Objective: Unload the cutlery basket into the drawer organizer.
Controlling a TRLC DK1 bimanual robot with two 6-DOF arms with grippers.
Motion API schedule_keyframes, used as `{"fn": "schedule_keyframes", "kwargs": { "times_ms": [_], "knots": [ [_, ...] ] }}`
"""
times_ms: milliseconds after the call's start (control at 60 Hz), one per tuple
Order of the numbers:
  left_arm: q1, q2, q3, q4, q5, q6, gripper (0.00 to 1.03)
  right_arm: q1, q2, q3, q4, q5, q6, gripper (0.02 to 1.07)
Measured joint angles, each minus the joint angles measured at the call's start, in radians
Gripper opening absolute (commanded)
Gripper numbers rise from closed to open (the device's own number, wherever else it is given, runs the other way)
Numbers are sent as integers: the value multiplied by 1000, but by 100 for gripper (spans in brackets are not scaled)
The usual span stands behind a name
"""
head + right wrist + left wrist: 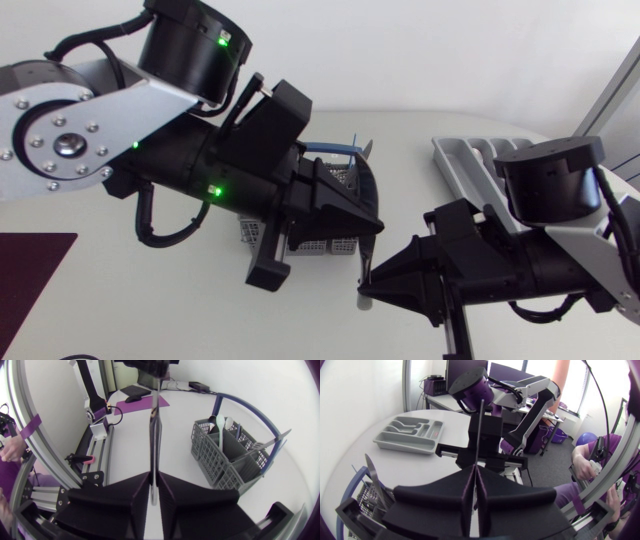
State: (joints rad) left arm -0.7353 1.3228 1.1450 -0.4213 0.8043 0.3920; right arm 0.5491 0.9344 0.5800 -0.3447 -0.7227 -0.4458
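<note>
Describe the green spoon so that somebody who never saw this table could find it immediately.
On the white table stands a grey cutlery basket with a blue handle. Inside it, near one foot of that handle, a spoon stands upright with its bowl up, beside a whitish spoon. It alone is pale green; the neighbouring knife is silver.

This looks like a robotics lab rather than a kitchen. Two machine arms with black joints and green status lights, the left arm [80, 110] and the right arm [560, 180], hang over a plain white table [150, 300] edged with bare aluminium rails [100, 455]. A grey cutlery basket [225, 455] and a grey drawer organizer [410, 435] stand loose on the tabletop.
</note>
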Motion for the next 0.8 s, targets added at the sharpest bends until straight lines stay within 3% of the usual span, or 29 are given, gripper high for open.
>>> {"fn": "schedule_keyframes", "kwargs": {
  "times_ms": [117,183,283,350,550,800],
  "knots": [
    [0,0,0,0,3,0,5,0,5,0,7,-5,0,8],
    [0,0,0,0,3,-1,29,0,5,0,7,-6,0,8],
    [2,0,0,19,3,-8,78,0,5,0,3,-6,0,8],
    [14,1,0,31,3,-17,97,-2,-2,0,-1,-6,0,8],
    [96,5,0,157,12,-129,98,-56,-55,-20,-51,2,0,8],
    [229,5,8,297,2,-279,98,-258,-99,-41,-154,-47,-86,8]
  ]
}}
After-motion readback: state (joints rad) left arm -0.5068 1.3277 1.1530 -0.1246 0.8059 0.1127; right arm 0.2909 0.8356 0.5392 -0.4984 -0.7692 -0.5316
